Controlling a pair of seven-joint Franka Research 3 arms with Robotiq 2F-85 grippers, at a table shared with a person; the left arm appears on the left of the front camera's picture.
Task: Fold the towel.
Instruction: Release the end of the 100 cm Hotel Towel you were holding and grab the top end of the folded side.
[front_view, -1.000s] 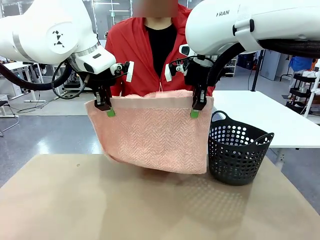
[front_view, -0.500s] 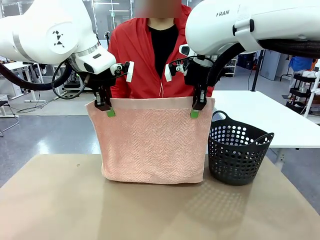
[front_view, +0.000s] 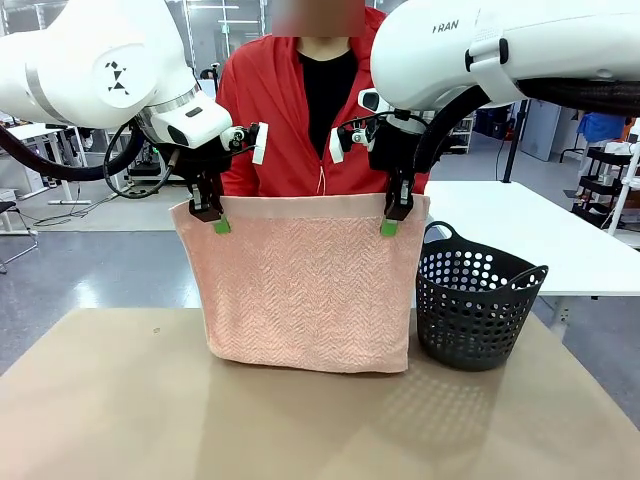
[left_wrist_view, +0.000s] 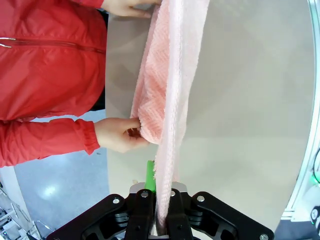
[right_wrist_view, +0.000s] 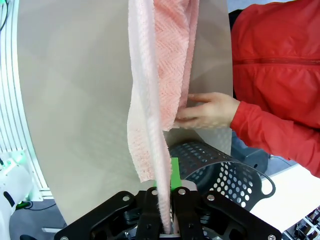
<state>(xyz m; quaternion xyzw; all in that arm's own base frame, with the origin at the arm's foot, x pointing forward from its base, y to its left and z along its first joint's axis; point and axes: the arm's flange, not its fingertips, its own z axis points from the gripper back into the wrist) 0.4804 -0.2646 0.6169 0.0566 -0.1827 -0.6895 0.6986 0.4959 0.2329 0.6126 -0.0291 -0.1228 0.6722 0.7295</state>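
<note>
Front view, low in the frame: the tan table (front_view: 300, 430) spreads across the bottom. Above it, dead centre, the towel (front_view: 305, 290) hangs like a pink curtain, hem band along the top. Its lower edge is down at the tabletop, and whether it touches I cannot tell.

Top corners now. The left gripper (front_view: 213, 222) is clamped on the towel's upper-left corner, and the right gripper (front_view: 393, 222) is clamped on the upper-right corner, both pointing down. The wrist views confirm it: at the bottom centre of each, terry cloth is pinched tight between the fingers.

Just right of the towel stands the dark perforated basket (front_view: 475, 310), on the table and close beside the cloth.

Farther back, the person in the red jacket (front_view: 285, 130) stands behind the towel, upper centre. In the left wrist view, one hand (left_wrist_view: 119, 135) at mid-left pinches a rear layer of the towel. In the right wrist view, another hand (right_wrist_view: 210, 111) at mid-right presses against that back layer.
</note>
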